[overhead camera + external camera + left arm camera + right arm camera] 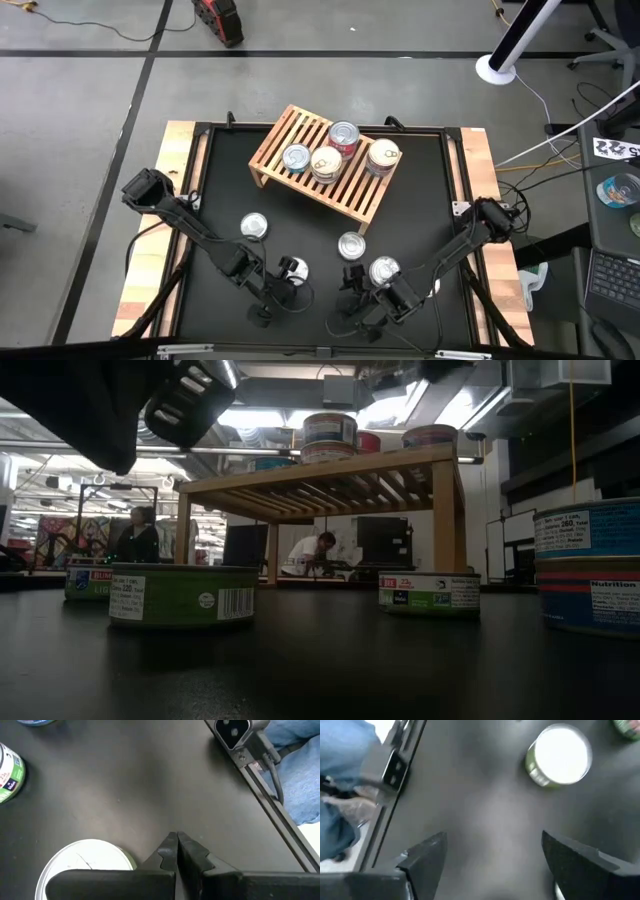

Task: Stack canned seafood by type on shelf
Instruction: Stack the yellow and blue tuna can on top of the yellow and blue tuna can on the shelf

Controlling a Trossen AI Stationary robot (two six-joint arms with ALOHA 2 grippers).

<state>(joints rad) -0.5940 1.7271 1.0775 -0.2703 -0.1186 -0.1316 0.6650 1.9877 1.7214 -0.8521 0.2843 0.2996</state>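
Wooden slatted shelf (325, 163) set askew at the far middle of the black table (420, 210). On its top, five tins: a silver-lidded can (295, 157), a cream-lidded can (326, 163) stacked on another just beside it, a red-sided can (343, 136) touching that one from behind, and a pale-lidded can (384, 154) toward the right end. Down on the mat, more tins: one (254, 226) left of centre, one (351, 245) right of centre, one (293, 267) by the left arm's wrist, two stacked by the right arm's wrist.

Left gripper (176, 840) low near the front edge, jaws pressed together, holding nothing; white tin lid (85, 867) just beside it. Right gripper (492, 852) likewise near the front edge, jaws spread wide over bare mat, nothing between them; green-sided tin (560, 755) well ahead.

Seen only from table height: green label with a barcode on the nearest tin (182, 593), blue tins stacked at the right edge (590, 565), the shelf's underside and legs (325, 480), and people seated in the room behind. Seen only from the wrists: blue fabric beyond the table rail (300, 785).
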